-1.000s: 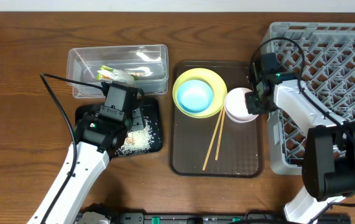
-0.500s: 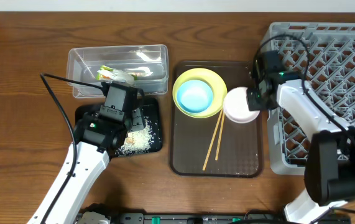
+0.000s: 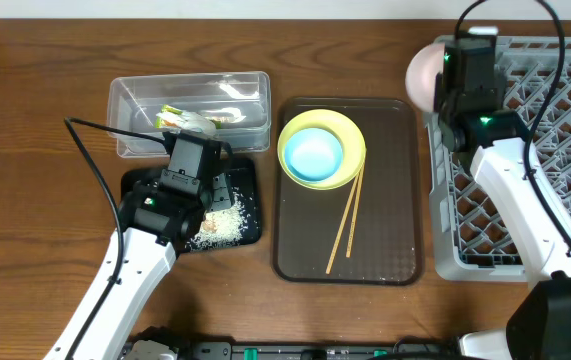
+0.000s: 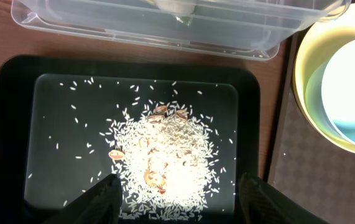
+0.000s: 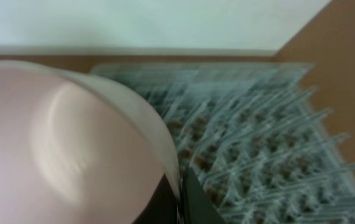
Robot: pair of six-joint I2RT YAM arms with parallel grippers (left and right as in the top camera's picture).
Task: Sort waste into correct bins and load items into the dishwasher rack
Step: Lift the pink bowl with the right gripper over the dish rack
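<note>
The right claw (image 5: 180, 204) is pinching the rim of the pink bowl (image 3: 421, 74) — its jaws are closed down on the thin wall, with a dark finger on each side. It is holding the bowl tipped at the far left corner of the grey rack (image 3: 525, 150), partly over the rack's rim and partly over the table (image 3: 25, 120). The wrist view is blurred, so I cannot tell whether the bowl is touching the pegs.

The left claw (image 4: 177, 200) is hanging partly open and empty above the black tray (image 4: 12, 124), its two fingers straddling the near edge of the rice (image 4: 165, 155) heaped in the middle. Just beyond that tray, the clear tub (image 3: 140, 100) is holding the green-and-orange wrapper (image 3: 187, 120). On the brown tray (image 3: 385, 250) the blue bowl (image 3: 313, 153) is sitting inside the yellow plate (image 3: 353, 138). The chopsticks (image 3: 344, 222) are lying side by side — their far ends reaching the plate's rim.
</note>
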